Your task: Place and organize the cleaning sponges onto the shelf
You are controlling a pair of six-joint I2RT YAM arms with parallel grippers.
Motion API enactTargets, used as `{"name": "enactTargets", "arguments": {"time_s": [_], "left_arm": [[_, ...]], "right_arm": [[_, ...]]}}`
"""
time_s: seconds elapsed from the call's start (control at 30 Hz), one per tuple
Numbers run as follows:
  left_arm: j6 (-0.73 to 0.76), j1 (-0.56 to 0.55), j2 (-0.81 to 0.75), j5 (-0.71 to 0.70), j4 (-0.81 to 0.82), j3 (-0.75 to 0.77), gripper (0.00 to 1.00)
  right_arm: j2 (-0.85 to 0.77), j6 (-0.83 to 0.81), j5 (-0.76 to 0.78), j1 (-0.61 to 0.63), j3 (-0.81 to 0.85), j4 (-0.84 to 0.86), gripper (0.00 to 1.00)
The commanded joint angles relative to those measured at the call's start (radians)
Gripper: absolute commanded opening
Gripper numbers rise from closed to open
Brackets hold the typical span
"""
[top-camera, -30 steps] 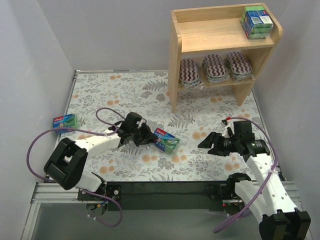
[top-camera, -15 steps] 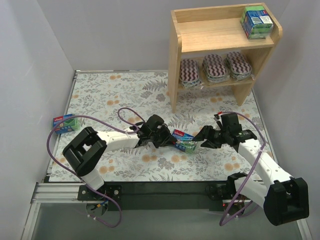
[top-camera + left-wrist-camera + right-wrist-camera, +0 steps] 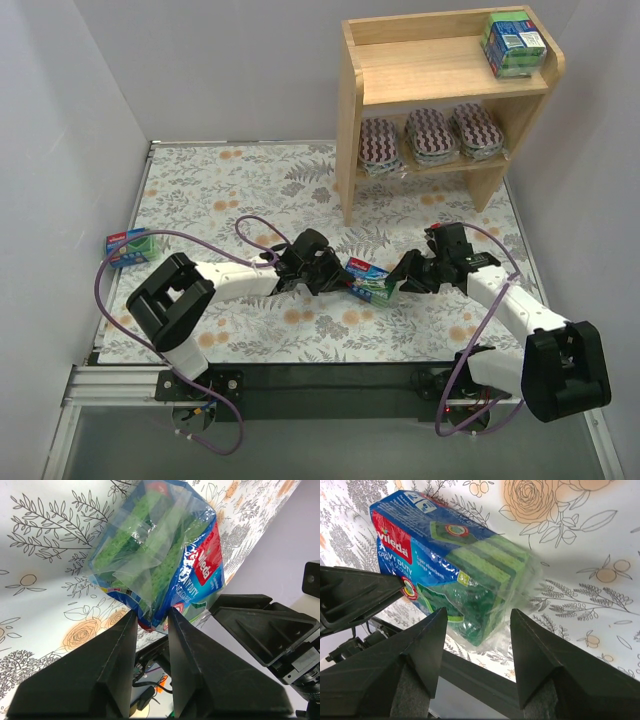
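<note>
A green sponge pack (image 3: 368, 280) with a blue-red label hangs just above the floral mat at centre. My left gripper (image 3: 340, 278) is shut on its left end; in the left wrist view the fingertips (image 3: 152, 612) pinch the wrapper's edge of the pack (image 3: 160, 555). My right gripper (image 3: 400, 277) is open at the pack's right end, and its jaws (image 3: 479, 612) straddle the pack (image 3: 455, 570) with gaps on both sides. A second pack (image 3: 513, 42) sits on the top of the wooden shelf (image 3: 440, 75). Three striped oval pads (image 3: 432, 135) lean on its lower tier.
Another green sponge pack (image 3: 130, 245) lies at the mat's far left edge. The shelf stands at the back right against the white walls. Purple cables loop off both arms over the mat.
My left gripper carried the pack rightward to the centre. The right arm swung in from the right to the pack's other end, and its jaws have narrowed.
</note>
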Motion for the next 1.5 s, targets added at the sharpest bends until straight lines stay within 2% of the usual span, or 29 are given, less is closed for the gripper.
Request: {"name": "enactTargets", "arguments": {"time_s": [0.0,0.3,0.37,0.47,0.5,0.57,0.6,0.63,0.67,0.73,0.87,1.03,1.1,1.23,1.3,1.47], "left_arm": [[-0.001,-0.005,0.022,0.0,0.003,0.024,0.2],[0.005,-0.011,0.047,0.02,0.006,0.052,0.2],[0.004,-0.012,0.051,0.023,0.013,0.052,0.2],[0.012,-0.012,0.047,0.027,0.015,0.047,0.22],[0.015,-0.012,0.042,0.027,0.013,0.044,0.24],[0.016,-0.012,0.027,0.026,0.013,0.034,0.29],[0.015,-0.012,0.016,0.021,0.01,0.02,0.34],[0.012,-0.012,0.006,0.017,0.006,0.011,0.44],[0.012,-0.014,-0.007,0.011,0.0,0.004,0.49],[0.028,-0.011,-0.054,-0.02,-0.058,0.006,0.62],[0.085,0.003,-0.149,-0.092,-0.238,0.053,0.71],[0.145,0.066,-0.341,-0.207,-0.485,0.131,0.76],[0.183,0.116,-0.402,-0.275,-0.548,0.153,0.78],[0.26,0.233,-0.54,-0.302,-0.597,0.197,0.79],[0.307,0.279,-0.562,-0.33,-0.623,0.219,0.8],[0.374,0.316,-0.562,-0.356,-0.668,0.302,0.81]], "right_arm": [[0.03,0.009,0.005,0.017,-0.007,0.069,0.46],[0.074,0.032,0.022,0.047,-0.022,0.095,0.4],[0.088,0.024,0.026,0.047,-0.022,0.095,0.37],[0.099,0.021,0.043,0.047,-0.016,0.093,0.27],[0.097,0.02,0.049,0.047,-0.013,0.093,0.19],[0.096,0.018,0.054,0.047,-0.008,0.089,0.12],[0.09,0.017,0.054,0.047,-0.005,0.084,0.06],[0.085,0.015,0.054,0.045,0.004,0.067,0.03],[0.076,0.015,0.052,0.045,0.008,0.058,0.01],[0.042,0.006,0.049,0.045,0.022,0.023,0.01],[-0.032,-0.005,0.039,0.042,0.036,-0.047,0.01],[-0.165,-0.01,-0.037,0.034,0.108,-0.158,0.01],[-0.226,-0.006,-0.13,0.027,0.161,-0.187,0.01],[-0.295,0.056,-0.291,0.014,0.252,-0.19,0.01],[-0.315,0.096,-0.348,0.01,0.304,-0.186,0.01],[-0.277,0.147,-0.452,0.001,0.628,-0.149,0.01]]}}
